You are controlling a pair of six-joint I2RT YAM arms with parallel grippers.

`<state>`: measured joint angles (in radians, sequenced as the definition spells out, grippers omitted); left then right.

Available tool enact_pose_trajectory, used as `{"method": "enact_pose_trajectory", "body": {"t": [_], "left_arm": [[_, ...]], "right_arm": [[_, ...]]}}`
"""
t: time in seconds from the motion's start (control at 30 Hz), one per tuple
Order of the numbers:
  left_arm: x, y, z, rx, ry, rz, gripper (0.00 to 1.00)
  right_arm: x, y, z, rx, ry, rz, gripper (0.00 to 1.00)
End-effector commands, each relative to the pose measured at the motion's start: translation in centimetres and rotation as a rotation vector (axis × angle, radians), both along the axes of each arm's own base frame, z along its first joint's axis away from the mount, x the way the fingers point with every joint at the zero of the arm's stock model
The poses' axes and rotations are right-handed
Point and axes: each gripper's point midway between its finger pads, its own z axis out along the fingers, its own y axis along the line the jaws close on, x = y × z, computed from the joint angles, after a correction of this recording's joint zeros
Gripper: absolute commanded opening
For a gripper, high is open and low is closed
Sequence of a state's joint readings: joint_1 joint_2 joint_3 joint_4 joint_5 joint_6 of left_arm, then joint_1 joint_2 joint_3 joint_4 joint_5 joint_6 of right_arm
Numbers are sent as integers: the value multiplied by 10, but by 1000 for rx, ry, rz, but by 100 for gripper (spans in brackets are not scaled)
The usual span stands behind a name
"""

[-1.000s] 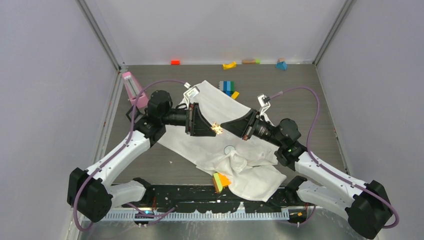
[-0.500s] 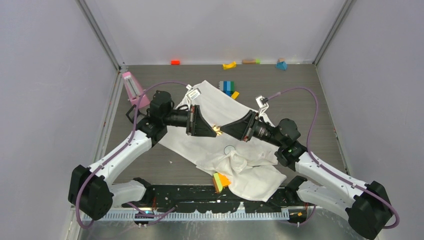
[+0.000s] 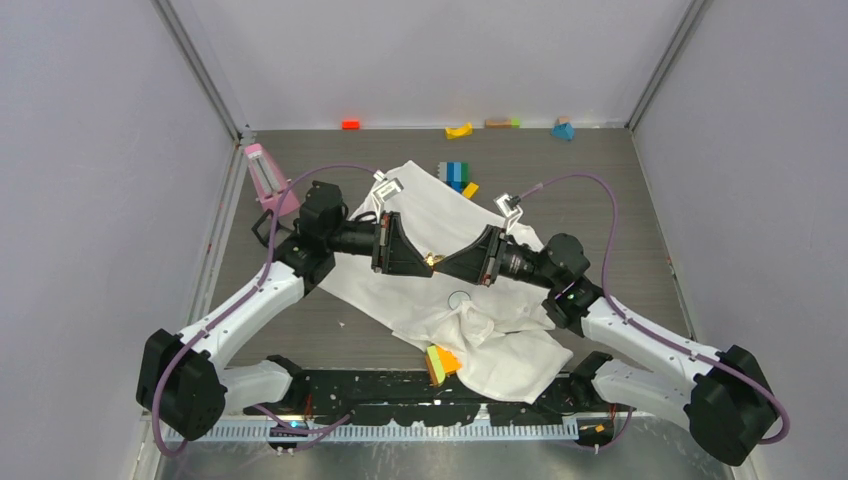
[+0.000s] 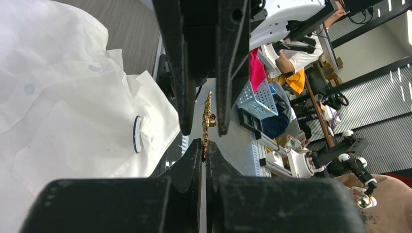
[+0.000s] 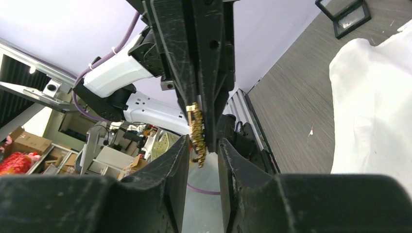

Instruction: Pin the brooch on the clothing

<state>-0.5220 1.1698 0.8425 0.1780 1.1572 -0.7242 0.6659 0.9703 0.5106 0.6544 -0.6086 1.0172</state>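
Both arms meet nose to nose above the clothing [image 3: 430, 205], a white shirt lying rumpled across the middle of the counter [image 3: 600, 180]. The left pincer [image 4: 204, 146] is clamped tight, its fingers pressed together on one end of the brooch [image 4: 207, 115]. That's a thin gold piece seen edge-on, sticking out of the tips and held up in the air over the clothing. The right pincer [image 5: 203, 141] faces it with fingers parted, one on each side of the gold piece. The left wrist view shows a gap on both sides, so it grips nothing. Down on the clothing, just near of the meeting point, lies a small round dark-rimmed disc [image 3: 459, 298]. A stack of blue and green blocks [image 3: 455, 172] sits at the clothing's far edge, and an orange and green block [image 3: 440, 362] pokes out at its near hem
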Motion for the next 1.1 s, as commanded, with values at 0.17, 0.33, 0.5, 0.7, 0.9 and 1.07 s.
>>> {"method": "enact_pose_trajectory", "body": {"t": [0.17,0.33,0.5,0.7,0.9,1.07], "left_arm": [[-13,-1,11,-45,-66,-66,0],[-19,-2,12,-51,-73,-91,0],[-21,-2,13,-54,-79,-97,0],[-22,-4,12,-51,-72,-101,0],[-18,-5,10,-44,-63,-87,0],[-12,-6,-1,6,-35,-61,0]], "right_arm": [[-1,7,24,95,-25,51,20],[6,11,11,58,44,37,13],[14,18,-15,-19,127,36,9],[3,24,-19,-32,141,135,10],[-11,22,-4,-5,87,205,19],[-16,14,14,22,17,174,42]]}}
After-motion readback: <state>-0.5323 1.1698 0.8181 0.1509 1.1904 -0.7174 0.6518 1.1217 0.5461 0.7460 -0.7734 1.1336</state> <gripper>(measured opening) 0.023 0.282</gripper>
